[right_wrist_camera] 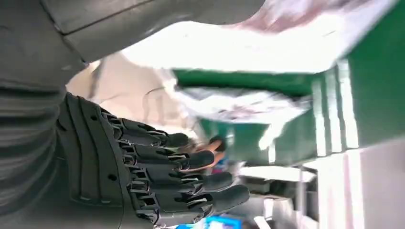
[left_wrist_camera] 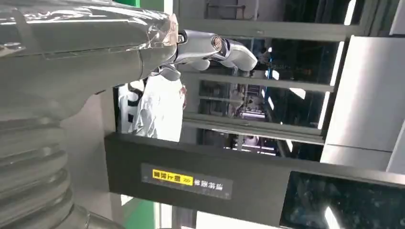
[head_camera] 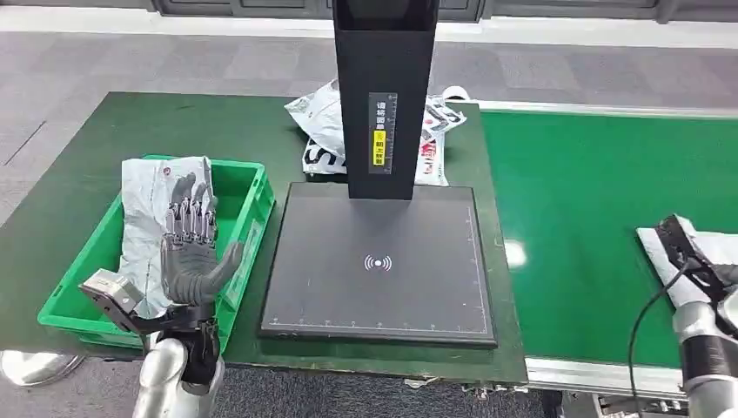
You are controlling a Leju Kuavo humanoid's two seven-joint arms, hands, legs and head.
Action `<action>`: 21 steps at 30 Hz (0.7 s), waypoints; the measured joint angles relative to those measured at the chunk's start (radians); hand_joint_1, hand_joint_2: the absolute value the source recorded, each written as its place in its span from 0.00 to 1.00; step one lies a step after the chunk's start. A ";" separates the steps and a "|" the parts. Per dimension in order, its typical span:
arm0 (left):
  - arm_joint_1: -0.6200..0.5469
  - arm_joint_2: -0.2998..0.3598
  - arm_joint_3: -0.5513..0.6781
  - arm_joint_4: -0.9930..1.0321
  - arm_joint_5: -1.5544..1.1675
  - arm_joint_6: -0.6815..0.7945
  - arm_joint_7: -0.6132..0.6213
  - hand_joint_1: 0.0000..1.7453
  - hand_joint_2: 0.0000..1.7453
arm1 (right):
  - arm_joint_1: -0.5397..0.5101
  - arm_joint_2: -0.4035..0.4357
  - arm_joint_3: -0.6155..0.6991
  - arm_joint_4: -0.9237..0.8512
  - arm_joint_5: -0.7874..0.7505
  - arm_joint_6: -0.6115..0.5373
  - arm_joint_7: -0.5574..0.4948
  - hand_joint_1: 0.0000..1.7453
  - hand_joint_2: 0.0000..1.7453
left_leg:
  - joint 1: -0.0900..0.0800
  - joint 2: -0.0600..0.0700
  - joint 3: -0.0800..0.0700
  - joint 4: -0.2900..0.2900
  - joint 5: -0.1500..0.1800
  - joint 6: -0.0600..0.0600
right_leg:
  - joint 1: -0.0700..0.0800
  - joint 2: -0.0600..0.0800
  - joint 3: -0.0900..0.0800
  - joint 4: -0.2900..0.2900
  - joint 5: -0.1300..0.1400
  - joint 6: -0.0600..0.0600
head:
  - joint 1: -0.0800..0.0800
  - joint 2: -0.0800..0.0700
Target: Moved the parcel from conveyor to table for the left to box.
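**Left robot hand open over bin; parcel at conveyor's right edge**

Left robot hand (head_camera: 190, 248) raised above the green bin (head_camera: 245, 228), fingers spread, holding nothing. A grey parcel (head_camera: 144, 218) lies in the bin. Right robot hand (right_wrist_camera: 157, 176): fingers extended side by side, empty; blurred. White parcel (head_camera: 709, 248) on the green conveyor (head_camera: 592, 218), far right. Black scanner platform (head_camera: 380, 261) mid-desk (head_camera: 78, 192); more bags (head_camera: 318, 131) behind its post. Grey carpet floor beyond.
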 measured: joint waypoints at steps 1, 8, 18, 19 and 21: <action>0.003 0.000 -0.003 0.000 0.001 0.000 0.000 0.00 1.00 | -0.011 -0.013 0.000 0.028 0.006 0.001 0.003 0.00 1.00 | 0.000 0.000 0.000 0.000 0.000 0.000 | 0.000 0.000 0.000 0.000 0.000 0.000 | 0.000 0.000; 0.006 0.000 -0.009 0.005 0.014 0.004 -0.005 0.00 1.00 | -0.066 -0.051 0.004 0.146 0.053 0.045 0.053 0.00 1.00 | 0.000 0.000 0.000 0.000 0.000 0.000 | 0.000 0.000 0.000 0.000 0.000 0.000 | 0.000 0.000; 0.016 0.001 -0.016 0.068 0.046 0.005 -0.033 0.00 1.00 | -0.125 -0.067 0.033 0.274 0.146 0.431 0.150 0.00 1.00 | 0.000 -0.001 0.000 0.000 0.001 0.001 | 0.000 -0.002 0.000 0.000 0.000 0.000 | 0.000 0.000; 0.016 0.001 -0.018 0.087 0.046 0.000 -0.040 0.00 1.00 | -0.120 -0.067 0.033 0.285 0.144 0.477 0.140 0.00 1.00 | 0.000 -0.002 -0.001 0.000 0.001 0.001 | 0.000 -0.002 0.000 0.000 0.000 0.000 | 0.000 0.000; 0.016 0.001 -0.021 0.117 0.046 -0.002 -0.055 0.00 1.00 | -0.105 -0.068 0.033 0.302 0.133 0.532 0.108 0.00 1.00 | 0.000 -0.001 -0.001 0.000 0.001 0.001 | 0.000 -0.002 0.000 0.000 0.000 0.000 | 0.000 0.000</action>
